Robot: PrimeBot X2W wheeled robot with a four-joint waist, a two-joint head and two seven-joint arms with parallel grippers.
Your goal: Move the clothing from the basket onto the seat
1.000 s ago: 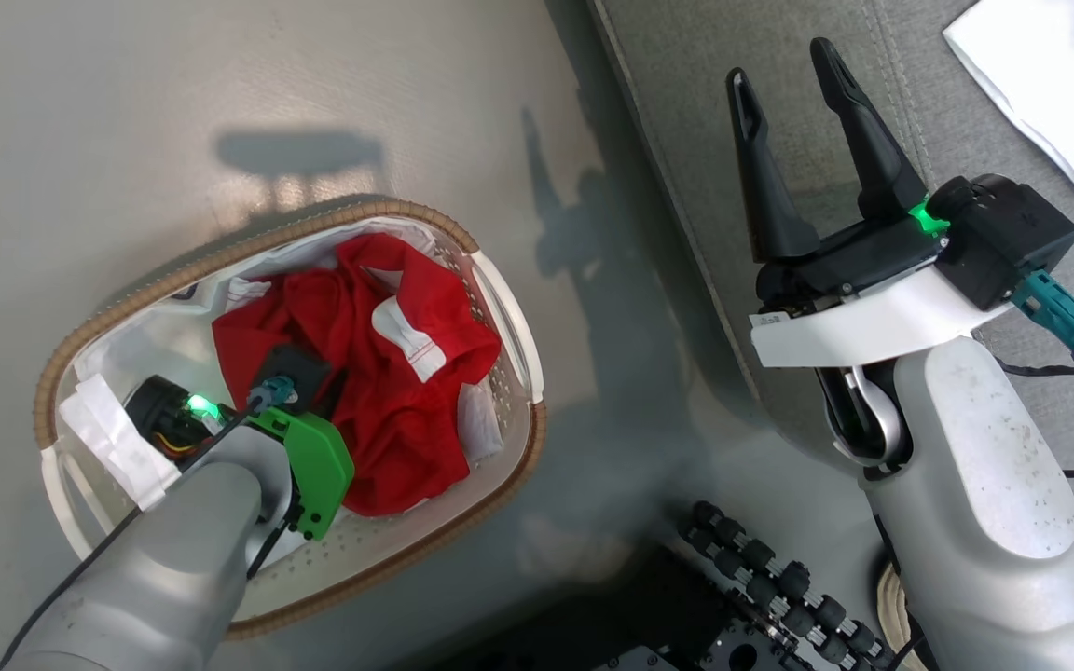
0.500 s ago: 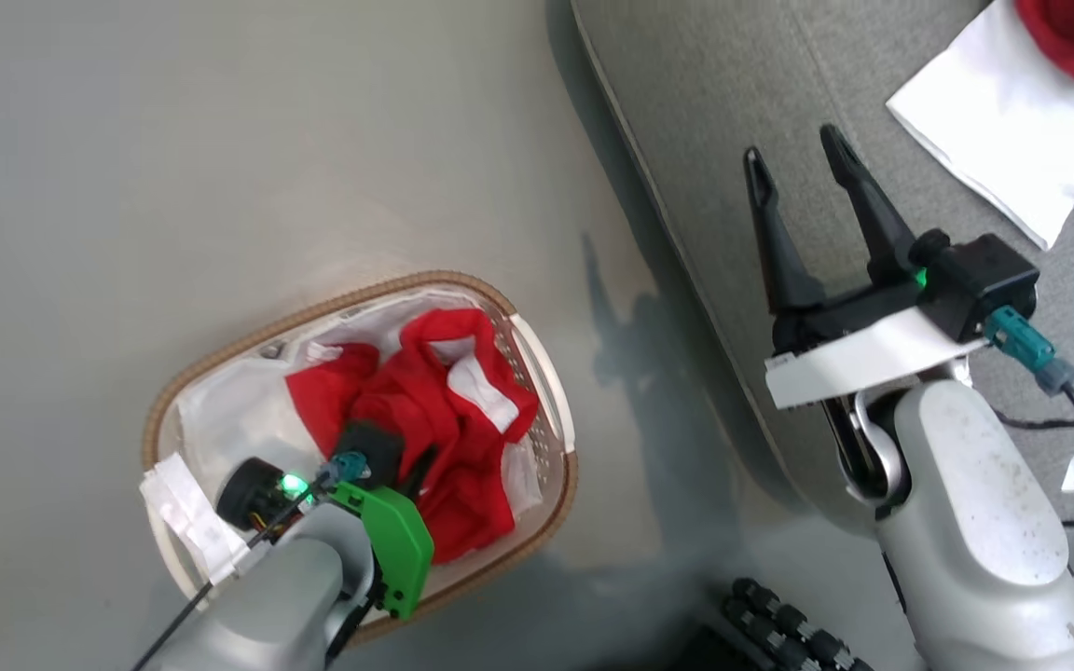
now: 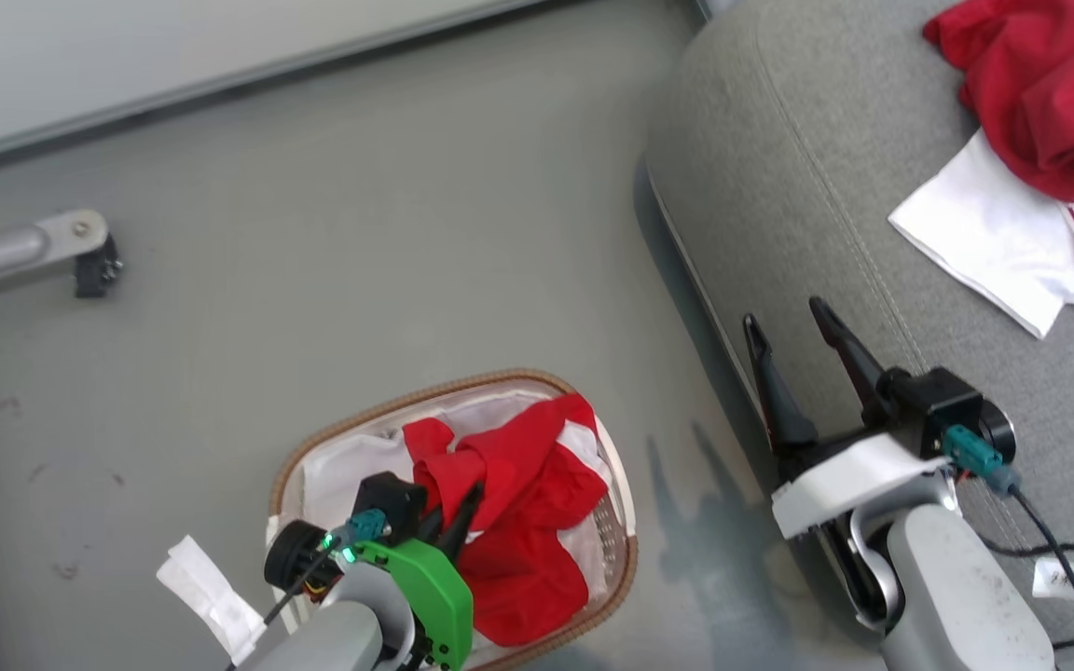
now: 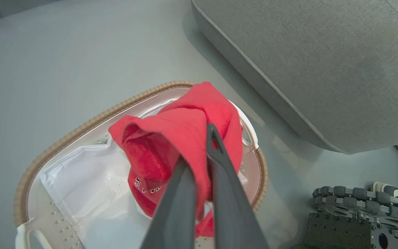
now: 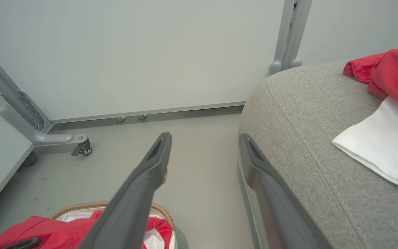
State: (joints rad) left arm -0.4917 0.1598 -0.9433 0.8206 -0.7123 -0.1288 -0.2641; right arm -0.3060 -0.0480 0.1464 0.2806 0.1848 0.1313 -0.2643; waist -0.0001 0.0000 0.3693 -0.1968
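left gripper clamped on a red garment over the basket

the left gripper point(image 4: 197, 145) is pinched tight on a fold of a red garment point(image 4: 171, 131), which rises in a bunch from the white perforated laundry basket point(image 3: 462, 382) on the grey floor point(image 3: 360, 261), left of the sofa seat point(image 3: 779, 186). a glossy white liner sheet point(image 4: 81, 173) lies in the basket's left half. the right gripper point(image 3: 784, 315) hangs spread wide and empty at the seat's near rounded edge. on the seat's far right lie a second red garment point(image 3: 1040, 102) and, touching it, a white cloth point(image 3: 994, 242) with thin red stripes.
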